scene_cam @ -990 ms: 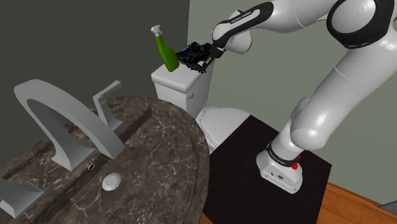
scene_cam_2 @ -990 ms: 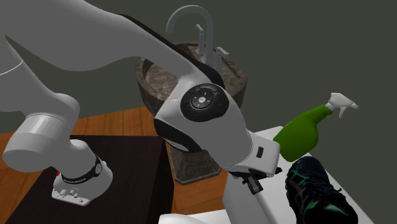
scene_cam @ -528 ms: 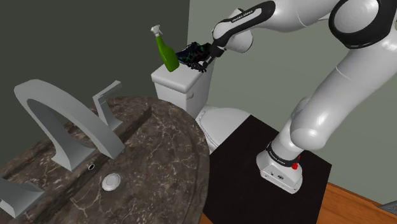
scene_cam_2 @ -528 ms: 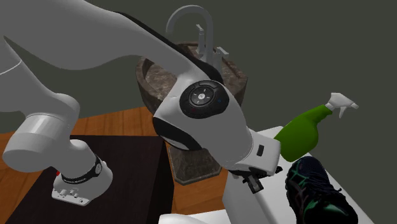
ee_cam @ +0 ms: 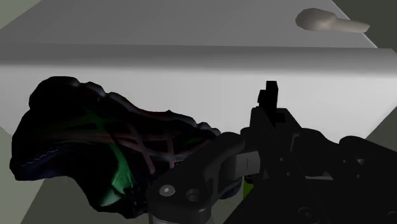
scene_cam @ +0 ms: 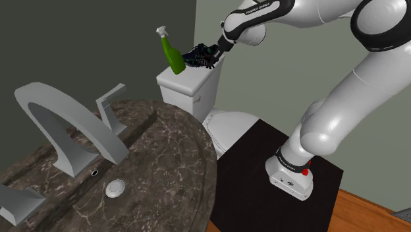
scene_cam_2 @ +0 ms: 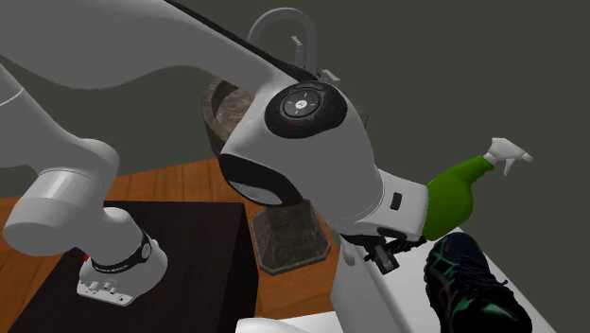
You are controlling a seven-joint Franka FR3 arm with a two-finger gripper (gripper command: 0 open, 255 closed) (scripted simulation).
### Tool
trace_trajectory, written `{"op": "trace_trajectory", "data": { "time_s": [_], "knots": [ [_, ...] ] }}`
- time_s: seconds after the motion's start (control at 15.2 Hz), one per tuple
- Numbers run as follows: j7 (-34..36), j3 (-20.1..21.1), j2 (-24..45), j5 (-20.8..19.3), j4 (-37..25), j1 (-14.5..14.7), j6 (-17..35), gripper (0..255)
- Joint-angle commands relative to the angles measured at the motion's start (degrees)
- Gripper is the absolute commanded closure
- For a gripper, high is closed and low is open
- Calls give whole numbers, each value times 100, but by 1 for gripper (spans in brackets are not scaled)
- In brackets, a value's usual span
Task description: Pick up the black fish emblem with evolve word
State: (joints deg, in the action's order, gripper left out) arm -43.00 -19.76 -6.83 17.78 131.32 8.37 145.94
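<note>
The room is a bathroom. A white toilet tank (scene_cam: 188,89) stands against a grey-green wall (scene_cam: 283,79) in the upper middle of the shoulder view, with the toilet's bowl (scene_cam: 227,125) below it. A dark marbled sink counter (scene_cam: 164,151) fills the lower left, carrying a large grey faucet (scene_cam: 59,132) and a round drain plug (scene_cam: 115,188). The arm's base sits on a black stand (scene_cam: 257,191) at lower right, with wood floor (scene_cam: 369,211) beyond its corner.

On the tank's lid a green spray bottle (scene_cam: 173,56) with a white nozzle leans, and just beside it, toward the right of the frame, lies a black shoe (scene_cam: 196,56) with green streaks. The gripper (scene_cam: 212,59) hangs over the lid's right end, close to the shoe.

In the second exterior view the arm's white links cover most of the frame. The shoe is cut off at the lower right edge and the bottle's base is hidden behind the wrist.

In the wrist view the gripper is a dark mass against the pale tank. I cannot tell whether it is spread, closed or pinching something. A thin black piece (ee_cam: 271,95) stands up out of that mass, beside the shoe. I cannot tell whether it is the fish emblem, and no lettering can be read.
</note>
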Motion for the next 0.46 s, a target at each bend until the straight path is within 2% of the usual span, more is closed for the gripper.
{"op": "trace_trajectory", "data": {
  "time_s": [0.0,0.4],
  "knots": [
    [90,6,-83,-109,-87,-27,-160,255],
    [266,37,-224,-286,-267,-66,-458,255]
  ]
}}
